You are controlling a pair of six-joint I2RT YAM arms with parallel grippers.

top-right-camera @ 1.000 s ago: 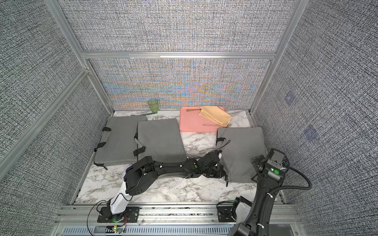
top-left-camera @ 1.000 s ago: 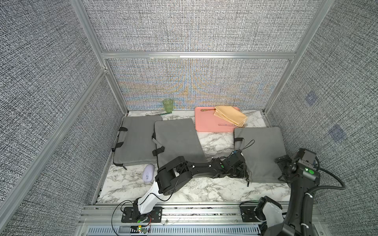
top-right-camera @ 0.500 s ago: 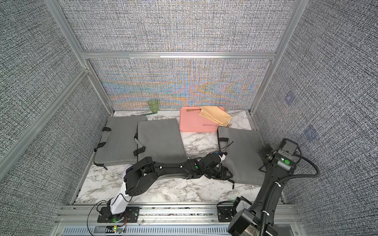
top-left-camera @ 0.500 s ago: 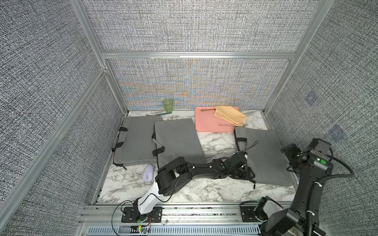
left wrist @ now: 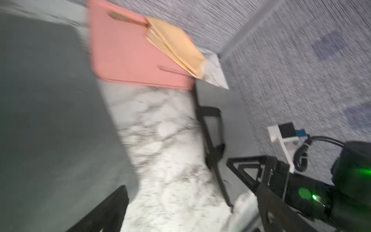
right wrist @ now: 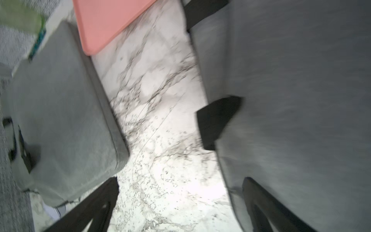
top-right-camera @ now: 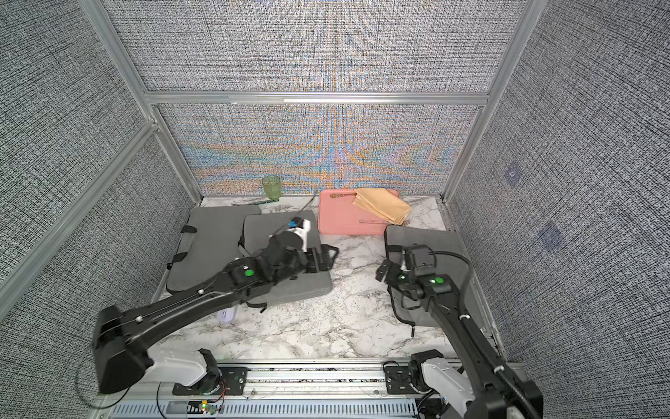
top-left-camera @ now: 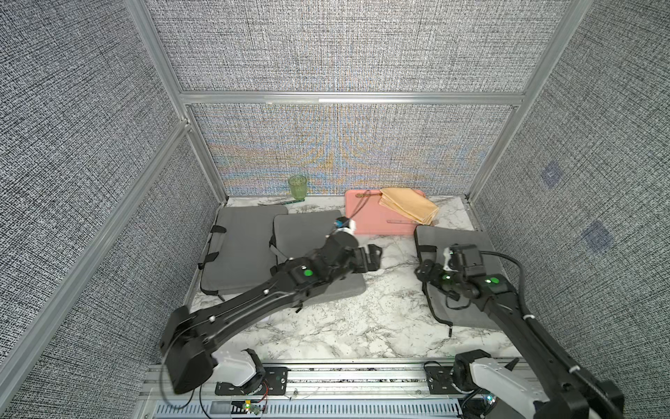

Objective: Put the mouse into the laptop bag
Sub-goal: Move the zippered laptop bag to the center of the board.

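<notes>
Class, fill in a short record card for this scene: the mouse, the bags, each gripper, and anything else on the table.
Mouse: on the table near the front, partly under the left arm, in no bag
Bags: three, grey, flat: left bag, middle bag, right bag
Left gripper: open, empty, near the middle bag's edge
Right gripper: open, empty, at the right bag's edge
At the back: green cup, pink tray with yellow cloth on it

right pincer agape, empty | marble table between laptop bag and second bag
</notes>
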